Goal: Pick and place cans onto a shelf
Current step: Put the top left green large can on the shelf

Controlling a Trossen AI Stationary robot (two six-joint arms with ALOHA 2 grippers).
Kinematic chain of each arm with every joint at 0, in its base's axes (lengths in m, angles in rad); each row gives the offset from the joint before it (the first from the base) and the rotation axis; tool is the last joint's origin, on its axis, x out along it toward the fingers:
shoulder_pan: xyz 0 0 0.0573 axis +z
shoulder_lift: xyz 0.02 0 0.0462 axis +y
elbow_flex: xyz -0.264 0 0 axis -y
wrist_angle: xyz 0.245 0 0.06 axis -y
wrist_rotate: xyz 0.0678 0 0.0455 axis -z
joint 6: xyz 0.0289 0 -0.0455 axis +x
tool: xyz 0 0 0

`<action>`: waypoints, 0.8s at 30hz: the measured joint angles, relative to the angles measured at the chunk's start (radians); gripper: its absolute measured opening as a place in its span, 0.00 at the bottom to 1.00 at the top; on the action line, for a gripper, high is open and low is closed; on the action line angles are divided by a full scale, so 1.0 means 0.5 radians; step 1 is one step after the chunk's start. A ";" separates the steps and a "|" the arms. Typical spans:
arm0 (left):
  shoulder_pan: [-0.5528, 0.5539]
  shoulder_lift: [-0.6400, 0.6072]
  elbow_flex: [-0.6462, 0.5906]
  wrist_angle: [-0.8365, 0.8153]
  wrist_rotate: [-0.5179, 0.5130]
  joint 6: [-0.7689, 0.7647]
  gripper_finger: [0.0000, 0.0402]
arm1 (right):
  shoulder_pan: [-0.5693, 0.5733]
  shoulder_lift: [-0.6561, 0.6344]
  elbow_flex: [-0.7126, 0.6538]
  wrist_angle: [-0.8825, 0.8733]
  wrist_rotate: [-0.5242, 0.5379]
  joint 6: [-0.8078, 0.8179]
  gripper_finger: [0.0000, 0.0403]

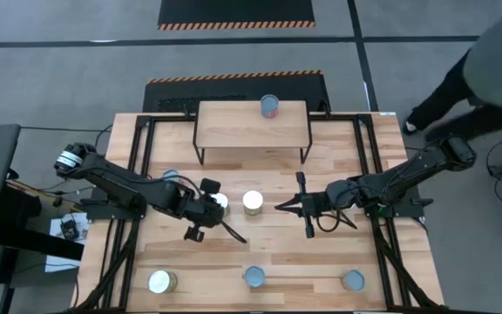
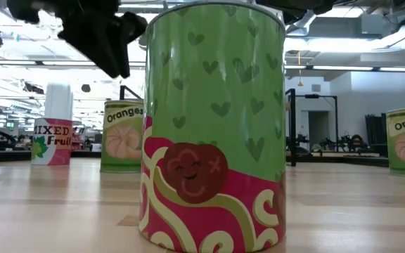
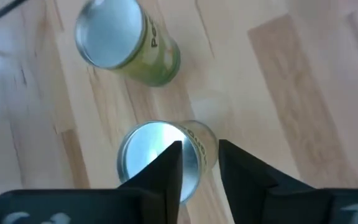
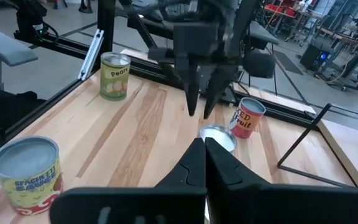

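The shelf [image 1: 253,126] stands at the table's far middle with one can [image 1: 269,106] on its plank top. My left gripper [image 1: 219,208] hovers over a silver-topped can [image 3: 154,158] standing at the table's centre. Its fingers point down, slightly apart, with the tips just above the can's top in the right wrist view [image 4: 200,114]. A second can [image 1: 253,202] stands just right of it. My right gripper [image 1: 279,208] is shut and empty, pointing at these cans from the right.
Three cans stand along the near edge [image 1: 162,282], [image 1: 254,277], [image 1: 353,280]; the middle one fills the low view [image 2: 213,126]. Another can [image 1: 171,177] stands beside my left arm. A person [image 1: 478,78] stands beyond the far right corner.
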State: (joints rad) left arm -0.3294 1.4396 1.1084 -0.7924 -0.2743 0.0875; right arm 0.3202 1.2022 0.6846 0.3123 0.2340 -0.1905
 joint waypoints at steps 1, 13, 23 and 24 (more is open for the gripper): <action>0.000 -0.038 0.001 0.001 0.034 -0.001 0.26 | -0.001 0.000 0.000 0.004 0.000 0.000 0.02; -0.003 -0.807 -0.605 0.744 0.330 -0.042 0.09 | -0.031 0.241 0.251 -0.032 -0.281 -0.062 0.02; -0.002 -1.560 -1.232 1.306 0.304 0.047 0.02 | -0.198 0.723 0.836 -0.362 -0.323 -0.022 0.17; -0.002 -1.616 -1.265 1.309 0.284 0.049 0.02 | -0.215 0.781 0.902 -0.370 -0.333 -0.021 0.19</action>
State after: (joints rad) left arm -0.3305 0.6315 0.4759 -0.1380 -0.1325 0.1119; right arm 0.2129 1.5929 1.1356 0.1273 0.0676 -0.2012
